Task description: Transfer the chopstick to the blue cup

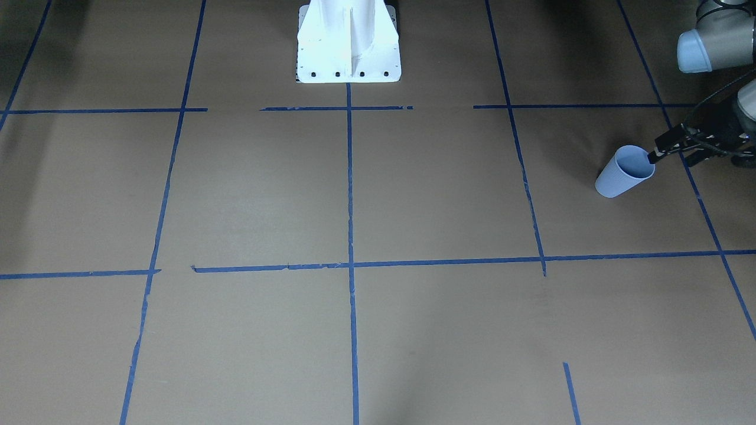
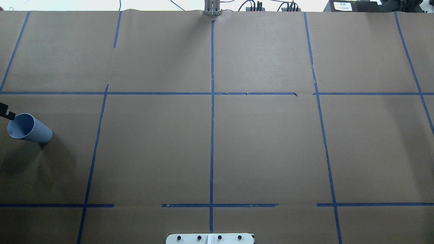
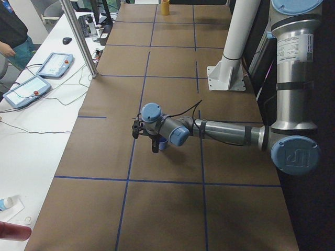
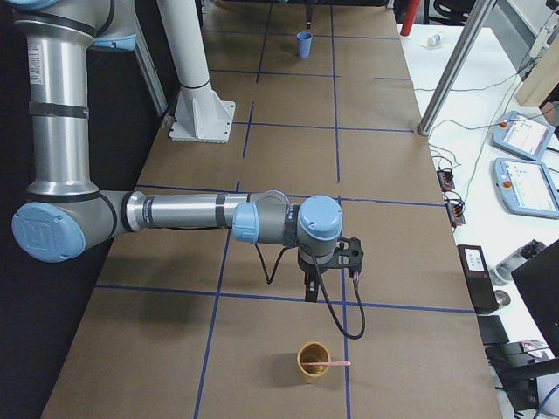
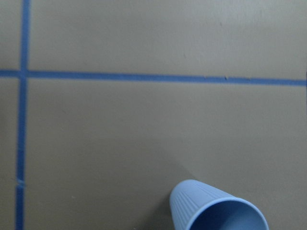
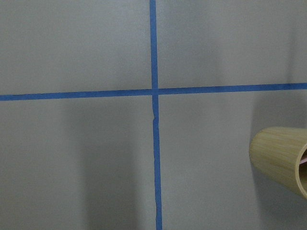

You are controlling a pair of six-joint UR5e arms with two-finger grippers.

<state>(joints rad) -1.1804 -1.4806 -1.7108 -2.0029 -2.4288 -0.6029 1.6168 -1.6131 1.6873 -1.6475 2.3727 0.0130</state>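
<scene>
The blue cup stands upright near the table's end on my left side; it also shows in the overhead view, the left wrist view and far off in the exterior right view. My left gripper hovers beside its rim, open and empty, with one fingertip at the rim's edge. A pink chopstick sticks out of a bamboo cup, which also shows in the right wrist view. My right gripper hangs above the table just short of that cup; it is open.
The white robot pedestal stands at the table's middle back edge. Blue tape lines grid the brown paper. A side table with control tablets and cables runs along the far side, with a metal post.
</scene>
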